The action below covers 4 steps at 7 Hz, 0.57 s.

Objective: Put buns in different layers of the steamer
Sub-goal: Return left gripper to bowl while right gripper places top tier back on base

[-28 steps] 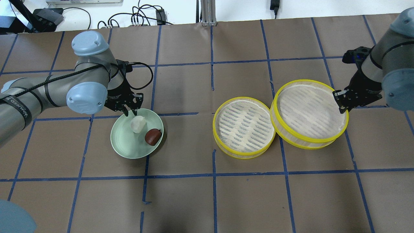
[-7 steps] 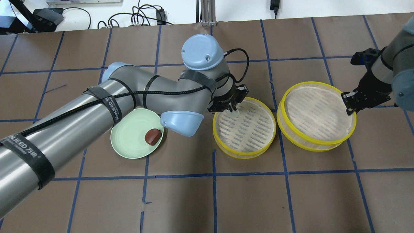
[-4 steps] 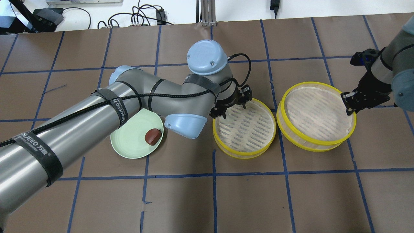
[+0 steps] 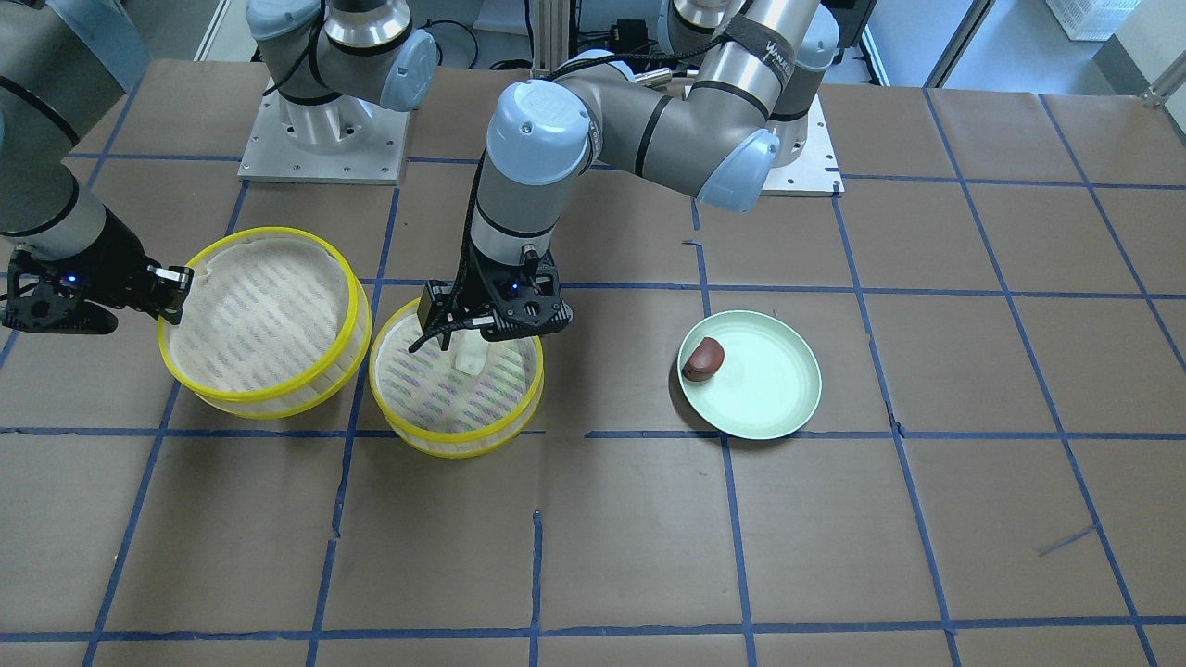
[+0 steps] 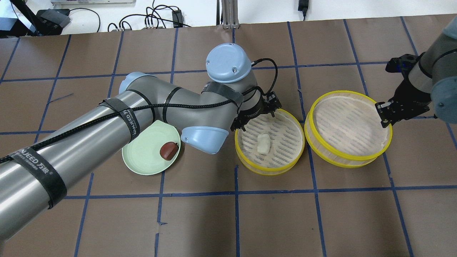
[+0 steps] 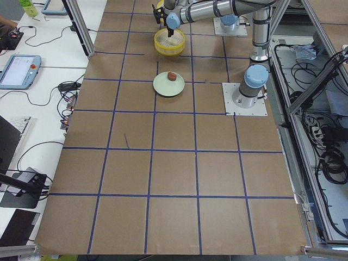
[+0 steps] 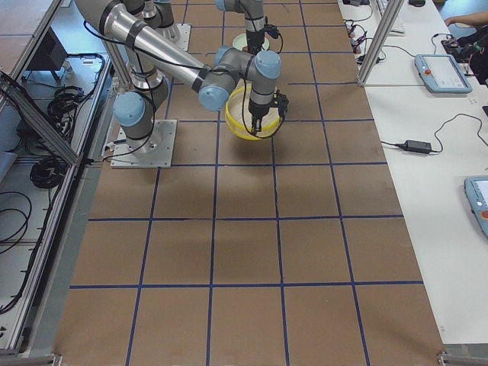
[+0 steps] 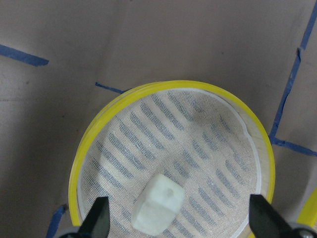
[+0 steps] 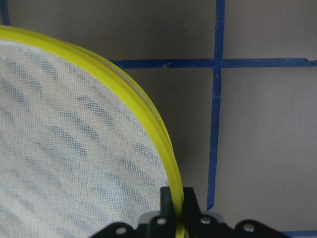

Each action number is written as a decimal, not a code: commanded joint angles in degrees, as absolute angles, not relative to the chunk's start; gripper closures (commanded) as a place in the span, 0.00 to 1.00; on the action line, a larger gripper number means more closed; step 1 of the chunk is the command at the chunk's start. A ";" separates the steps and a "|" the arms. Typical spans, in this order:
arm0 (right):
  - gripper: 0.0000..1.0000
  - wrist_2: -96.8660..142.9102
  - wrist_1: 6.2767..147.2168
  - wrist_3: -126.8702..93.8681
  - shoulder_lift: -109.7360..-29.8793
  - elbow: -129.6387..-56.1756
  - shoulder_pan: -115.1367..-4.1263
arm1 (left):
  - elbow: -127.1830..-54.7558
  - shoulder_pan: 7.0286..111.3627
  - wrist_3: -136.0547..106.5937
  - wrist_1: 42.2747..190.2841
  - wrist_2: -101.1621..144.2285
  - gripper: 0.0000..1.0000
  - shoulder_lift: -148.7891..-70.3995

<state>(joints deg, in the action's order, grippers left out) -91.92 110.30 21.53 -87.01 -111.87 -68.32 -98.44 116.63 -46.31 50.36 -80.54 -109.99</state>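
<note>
White bun (image 5: 263, 144) now lies in layer (image 5: 267, 170) nearest plate (image 5: 139, 160). Left end effector (image 8: 181, 215) spread wide, empty; right end effector (image 9: 177, 203) clamps farther layer (image 5: 346, 162). Next: fetch brown bun (image 5: 168, 150).

A black near strap (image 5: 37, 171) on the left arm (image 5: 82, 142) carries white letters. "NJEED" can be read, then two Chinese characters too small to tell. The elbow strap (image 5: 129, 119) has similar print, not legible. In the front-facing view, the shoulder strap (image 4: 767, 42) shows "WANJE".
</note>
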 commanded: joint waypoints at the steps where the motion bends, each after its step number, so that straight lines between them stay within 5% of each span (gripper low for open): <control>1: 0.96 -91.50 110.56 19.88 -87.10 -111.54 -71.95 | -98.61 111.58 -27.40 51.41 -87.56 0.00 -108.55; 4: 0.96 -90.79 113.27 9.98 -86.14 -111.44 -84.33 | -103.77 95.31 -3.46 58.87 -88.94 0.00 -104.60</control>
